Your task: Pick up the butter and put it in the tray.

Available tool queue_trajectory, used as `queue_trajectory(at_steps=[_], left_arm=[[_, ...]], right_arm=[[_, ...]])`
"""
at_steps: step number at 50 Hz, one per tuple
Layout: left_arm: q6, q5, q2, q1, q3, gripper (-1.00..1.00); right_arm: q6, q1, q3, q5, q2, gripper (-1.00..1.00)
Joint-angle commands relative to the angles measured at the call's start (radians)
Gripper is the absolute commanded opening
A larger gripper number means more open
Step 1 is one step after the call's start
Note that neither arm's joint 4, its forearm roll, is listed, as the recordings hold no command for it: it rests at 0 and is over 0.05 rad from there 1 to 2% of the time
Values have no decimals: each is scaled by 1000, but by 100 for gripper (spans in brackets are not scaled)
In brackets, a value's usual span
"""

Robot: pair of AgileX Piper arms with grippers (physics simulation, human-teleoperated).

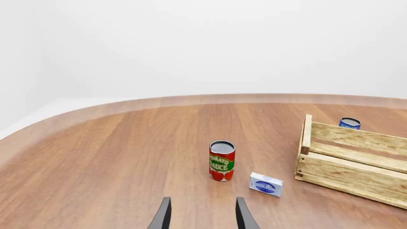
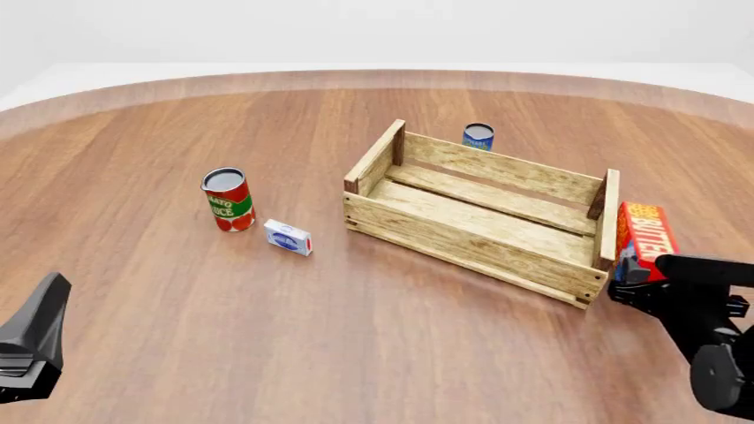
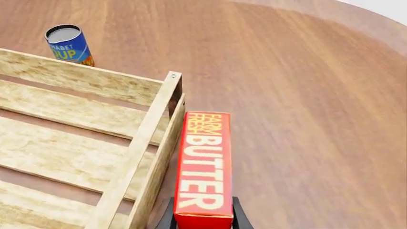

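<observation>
The butter [image 2: 647,237] lies just outside the tray [image 2: 471,252], along the tray's right end wall, so close that it looks to touch the slats. In the right wrist view the butter [image 3: 205,167] shows its long red face with the "BUTTER" lettering, running beside the tray [image 3: 137,160] end wall and corner post.

The right gripper [image 2: 637,281] is at the butter's near end. In the right wrist view its 2 dark fingers [image 3: 167,220] stand one on each side of that end, pressed against the carton; the jaws are closed onto the butter. Whether the carton is lifted off the table [image 2: 353,353] cannot be told.

The left gripper [image 1: 202,220] hangs over the table at the near left, well apart from everything. Its 2 fingers [image 1: 163,217] stand apart with nothing between them, the jaws moderately wide. In the front view only part of this gripper [image 2: 33,340] shows at the lower left edge.

A tomato sauce can [image 2: 228,200] stands upright left of the tray, with a small white-and-blue box [image 2: 288,237] just beside it on the tray's side. A blue soup can [image 2: 478,136] stands upright just behind the tray's far wall. The tray holds nothing.
</observation>
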Motion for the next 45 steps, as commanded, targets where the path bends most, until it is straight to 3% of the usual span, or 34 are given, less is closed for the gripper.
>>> queue_trajectory(at_steps=[1, 45], left_arm=[[0, 0, 0, 0, 0, 100], [0, 0, 0, 0, 0, 100]], right_arm=[[13, -8, 1, 0, 9, -100], [-9, -23, 113, 0, -231, -100]])
